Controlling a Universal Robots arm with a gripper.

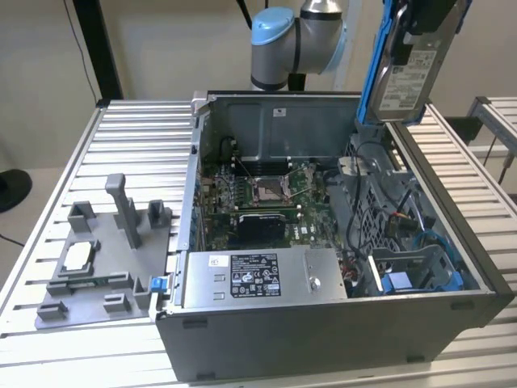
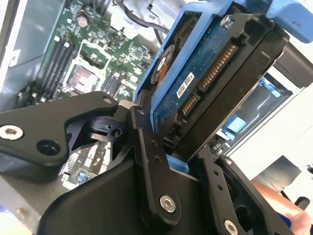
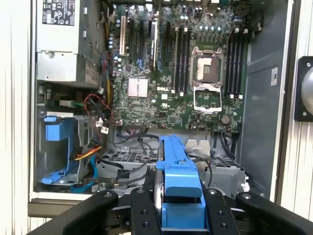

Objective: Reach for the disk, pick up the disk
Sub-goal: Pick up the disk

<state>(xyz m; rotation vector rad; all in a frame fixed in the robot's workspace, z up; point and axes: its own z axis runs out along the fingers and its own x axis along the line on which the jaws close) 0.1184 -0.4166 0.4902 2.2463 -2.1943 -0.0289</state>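
Observation:
The disk (image 1: 406,77), a silver-grey drive with a white label and blue rails, hangs tilted high above the far right corner of the open computer case (image 1: 323,339) in the exterior view. My gripper (image 1: 426,18) is shut on its upper end. In the second wrist view the black fingers (image 2: 145,156) clamp the disk (image 2: 195,93), whose blue circuit board and connector face the camera. In the first wrist view the disk's blue rail (image 3: 175,171) stands between the fingers (image 3: 146,208), above the case's drive cage.
The motherboard (image 1: 258,198) lies inside the case, with a grey box with a black label (image 1: 258,275) at the front and a blue drive bay (image 1: 412,279) at the exterior view's right. A grey fixture (image 1: 101,259) holding a small chip sits on the slatted table (image 1: 48,202). A person's skin shows in the background at the second wrist view's lower right edge.

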